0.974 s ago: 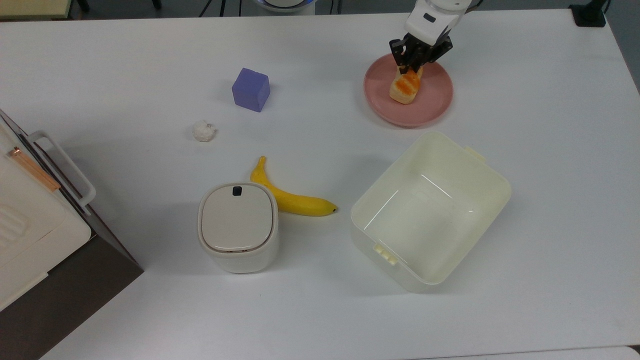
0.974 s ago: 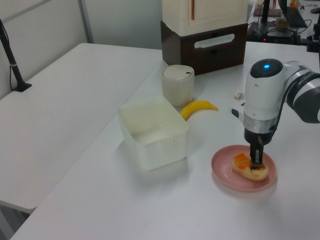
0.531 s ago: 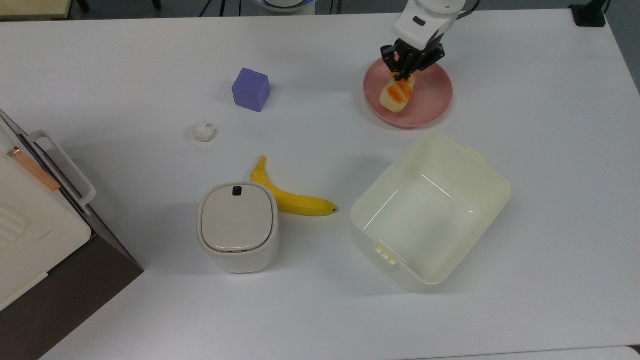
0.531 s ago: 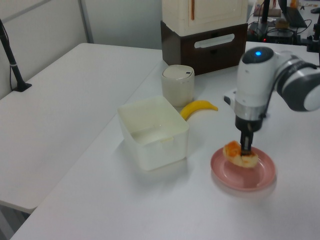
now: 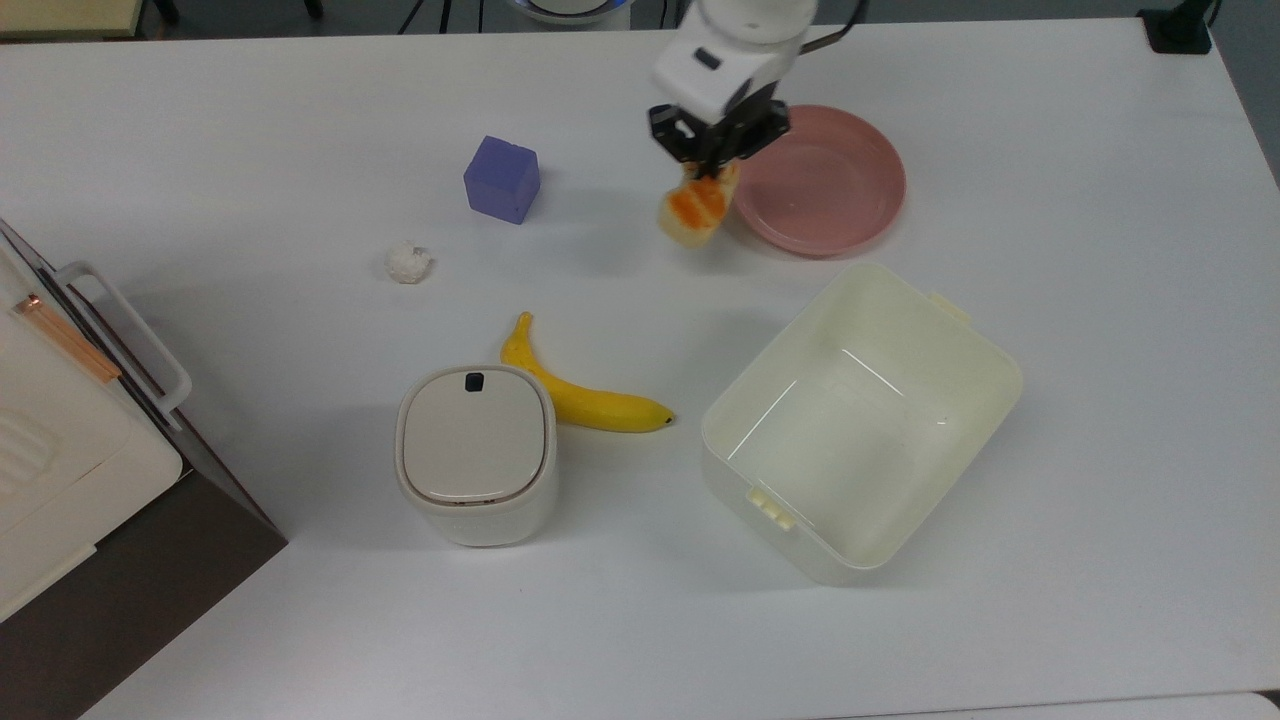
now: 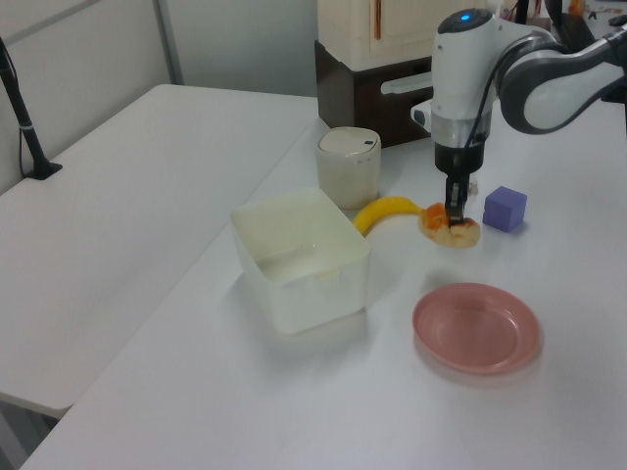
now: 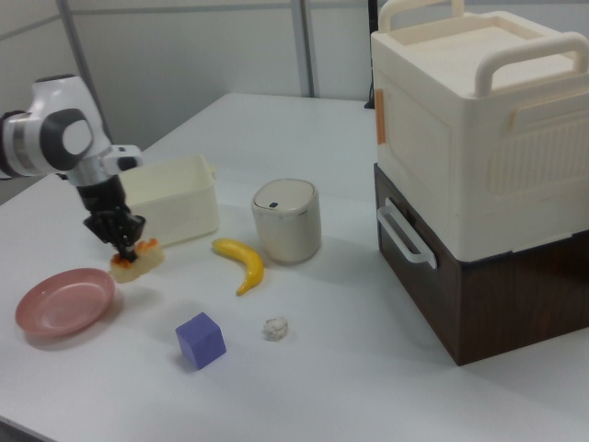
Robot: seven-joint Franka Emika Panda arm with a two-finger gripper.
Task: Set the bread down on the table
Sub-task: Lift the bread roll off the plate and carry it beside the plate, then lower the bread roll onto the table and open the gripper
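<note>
The bread point(image 5: 691, 210) point(image 6: 450, 225) point(image 7: 135, 261), orange-brown on top with pale yellow sides, hangs tilted well above the white table point(image 5: 250, 130) point(image 6: 147, 196) point(image 7: 368, 368). My gripper point(image 5: 711, 176) point(image 6: 457, 211) point(image 7: 124, 246) is shut on the loaf's upper end. In the top view the loaf is left of the pink plate point(image 5: 830, 180), between it and the purple cube point(image 5: 501, 179). The pink plate point(image 6: 477, 327) point(image 7: 63, 301) has nothing on it.
A cream tub point(image 5: 860, 420) point(image 6: 299, 259) stands open below the plate in the top view. A banana point(image 5: 585, 390) point(image 6: 390, 210) point(image 7: 241, 262) lies beside a lidded white canister point(image 5: 476, 452) point(image 7: 286, 219). A small white ball point(image 5: 407, 262) and a stacked cream box point(image 7: 479, 166) sit further off.
The gripper lifted the bread off the pink plate and carried it toward the top view's left, past the plate's rim. The plate now holds nothing.
</note>
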